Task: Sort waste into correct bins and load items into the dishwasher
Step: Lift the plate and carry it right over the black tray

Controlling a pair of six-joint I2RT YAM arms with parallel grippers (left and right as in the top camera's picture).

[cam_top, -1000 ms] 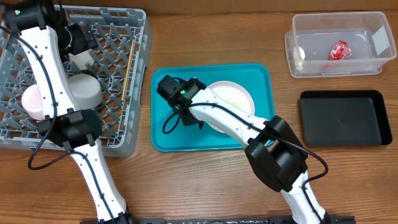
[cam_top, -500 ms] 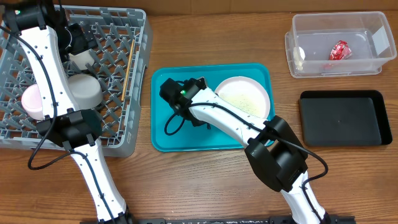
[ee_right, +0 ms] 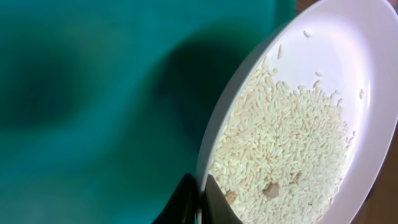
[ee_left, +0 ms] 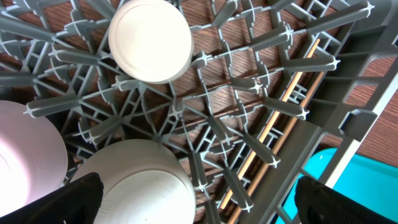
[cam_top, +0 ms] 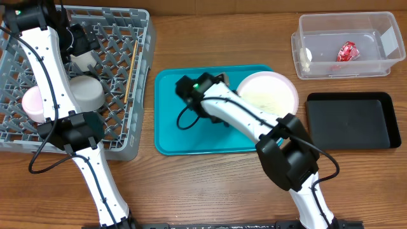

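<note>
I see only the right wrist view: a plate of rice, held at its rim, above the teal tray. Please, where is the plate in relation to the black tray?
Observer: The plate juts over the teal tray's right edge; the black tray lies further right, apart from it.
Operator: What does the clear tub hold?
Observer: The clear tub holds a red wrapper and a white tissue.
Operator: And the left fingers?
Observer: The left fingers are open over the rack, holding nothing.
</note>
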